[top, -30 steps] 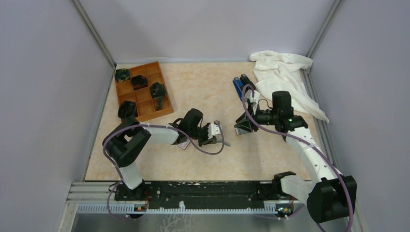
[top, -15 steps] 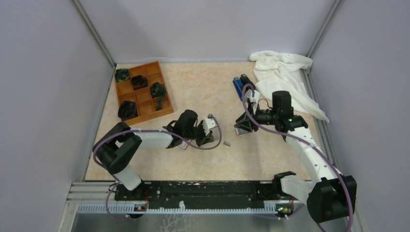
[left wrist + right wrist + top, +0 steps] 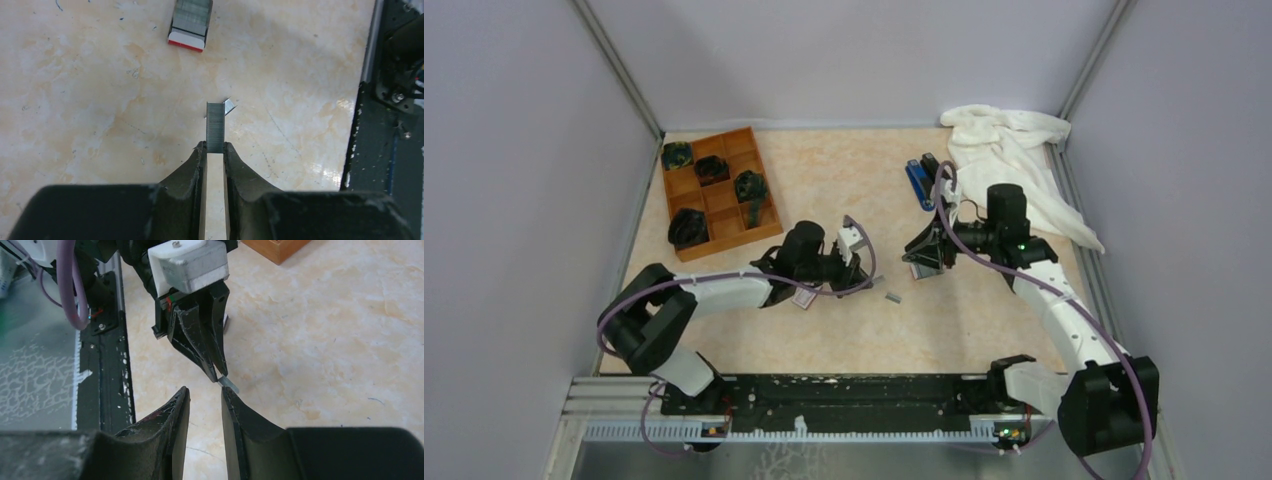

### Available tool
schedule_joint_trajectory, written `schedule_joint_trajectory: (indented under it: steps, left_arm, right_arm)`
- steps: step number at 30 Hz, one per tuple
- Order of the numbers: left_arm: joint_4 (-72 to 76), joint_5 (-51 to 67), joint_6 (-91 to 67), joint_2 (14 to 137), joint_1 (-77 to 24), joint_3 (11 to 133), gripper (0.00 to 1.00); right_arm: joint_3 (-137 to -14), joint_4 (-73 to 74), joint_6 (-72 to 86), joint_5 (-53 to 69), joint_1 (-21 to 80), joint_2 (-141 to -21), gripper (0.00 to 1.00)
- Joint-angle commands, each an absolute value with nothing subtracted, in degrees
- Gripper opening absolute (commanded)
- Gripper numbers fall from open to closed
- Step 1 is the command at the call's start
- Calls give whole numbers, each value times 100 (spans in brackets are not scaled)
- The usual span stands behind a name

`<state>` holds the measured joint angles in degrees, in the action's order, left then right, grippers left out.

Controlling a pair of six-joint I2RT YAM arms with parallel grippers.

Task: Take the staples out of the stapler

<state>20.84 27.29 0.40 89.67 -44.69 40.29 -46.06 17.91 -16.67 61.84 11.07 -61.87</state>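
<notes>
left tool (image 3: 215, 152) is clamped on the staples (image 3: 216, 125), a short grey strip standing upright btw the two dark fingers (image 3: 192, 167), w/ its upper part sticking out past the tips. in the left wrist view that's dead centre of the frame, over the marbled beige surface (image 3: 90, 100). a loose staple scrap (image 3: 229, 105) lies on the surface just beyond the strip, a bit to its right. a small white-and-red box (image 3: 190, 22) sits at top centre of that view, w/ grey staple rows showing on it. in the top view the left tool is at mid-frame, w/ the scrap just right of & below it and the box further right under the right tool. right tool (image 3: 205, 397) has its fingers apart w/ nothing btw them, held over the surface. it faces the left tool tip to tip, near but not touching. a black stapler (image 3: 932, 164) lies upper centre-right in the top view, right beside a blue stapler (image 3: 915, 184), both apart from either tool. they're just left of a crumpled white cloth (image 3: 1014, 160) in the upper right. an orange-brown compartment tray (image 3: 727, 217) at upper left holds dark items in several cells; can't tell what they are.
</notes>
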Motion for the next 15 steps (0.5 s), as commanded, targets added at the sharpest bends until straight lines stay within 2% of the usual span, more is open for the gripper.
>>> schedule_joint_trajectory:
  steps: [1,5,12,15]
  left_arm:
    - [2655,3288,-872,8681,-4305,3968,20]
    - [3544,3794,-1676,8659,-4143,3757,19]
    - [5049,4508,-3000,8923,-3859,3629,19]
    - [5489,4639,-3407,9028,-3809,3666,19]
  right_arm:
    - [-4506,830,-864,6767,1072,-6241,30]
    - [-4424,292,-218,6891,981,-6284,31]
    - [-3936,-1485,1672,7199,445,-6395,32]
    - [-3798,-1876,2021,7108,426,-6465,37]
